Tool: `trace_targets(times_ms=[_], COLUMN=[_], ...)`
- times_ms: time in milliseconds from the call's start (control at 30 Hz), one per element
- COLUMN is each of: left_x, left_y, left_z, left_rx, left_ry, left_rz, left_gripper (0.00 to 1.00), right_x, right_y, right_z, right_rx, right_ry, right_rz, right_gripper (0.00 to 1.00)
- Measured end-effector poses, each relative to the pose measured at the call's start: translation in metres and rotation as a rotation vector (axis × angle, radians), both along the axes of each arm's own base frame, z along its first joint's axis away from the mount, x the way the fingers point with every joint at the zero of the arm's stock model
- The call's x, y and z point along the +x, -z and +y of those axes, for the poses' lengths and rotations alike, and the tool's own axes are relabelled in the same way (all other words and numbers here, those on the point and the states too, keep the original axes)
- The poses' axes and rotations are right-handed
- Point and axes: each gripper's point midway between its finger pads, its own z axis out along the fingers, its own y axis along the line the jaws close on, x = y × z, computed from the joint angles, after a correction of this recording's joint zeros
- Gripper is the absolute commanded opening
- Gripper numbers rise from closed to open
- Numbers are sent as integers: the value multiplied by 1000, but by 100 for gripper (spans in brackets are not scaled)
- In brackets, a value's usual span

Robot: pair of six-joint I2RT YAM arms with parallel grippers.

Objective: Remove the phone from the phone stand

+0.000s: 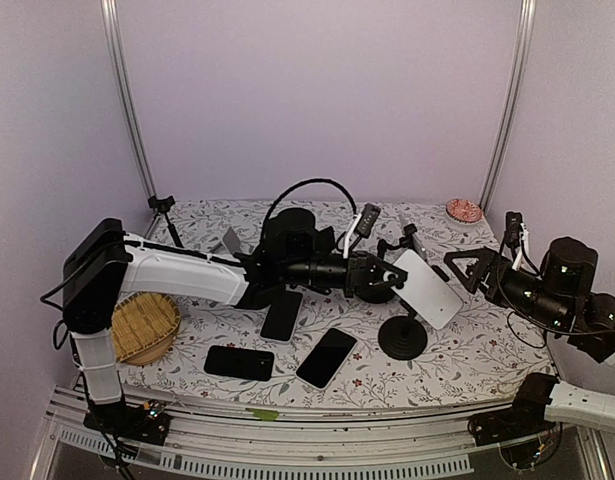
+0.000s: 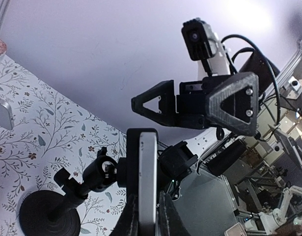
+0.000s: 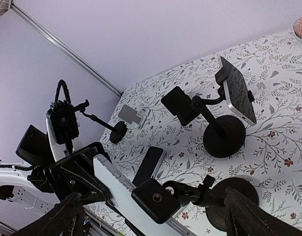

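Noted basket (image 1: 142, 325) at far left of table (image 1: 487, 350), beside left arm's base. Counted three loose handsets (image 1: 282, 315) lying flat, left of centre. Found left gripper (image 1: 395, 277) stretched rightward across the middle, with fingers (image 2: 166, 219) pinched tight on both faces of phone (image 1: 432, 292) at its left edge. Saw phone tilted, pale face toward the overhead camera, seated in the clamp of stand (image 1: 402, 340), above the stand's round base and immediately right of that gripper. Found right gripper (image 1: 474, 268) just right of phone, jaws wide apart, holding nothing, clear of phone and stand.
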Motion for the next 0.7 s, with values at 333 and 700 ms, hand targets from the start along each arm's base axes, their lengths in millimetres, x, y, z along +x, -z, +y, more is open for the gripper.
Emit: trace_targets(times_ms=[333,700], left_x=[-34,-57], left_y=[2,4], left_z=[-7,-7], left_rx=[-22,-16], left_ry=[12,-96], left_rz=[-134,-272], left_gripper=[0,0], right_x=[-13,-23], right_y=[2,51], right_z=[4,17], right_rx=[168,60], right_ry=[4,0], right_rz=[225,511], right_gripper=[99,82])
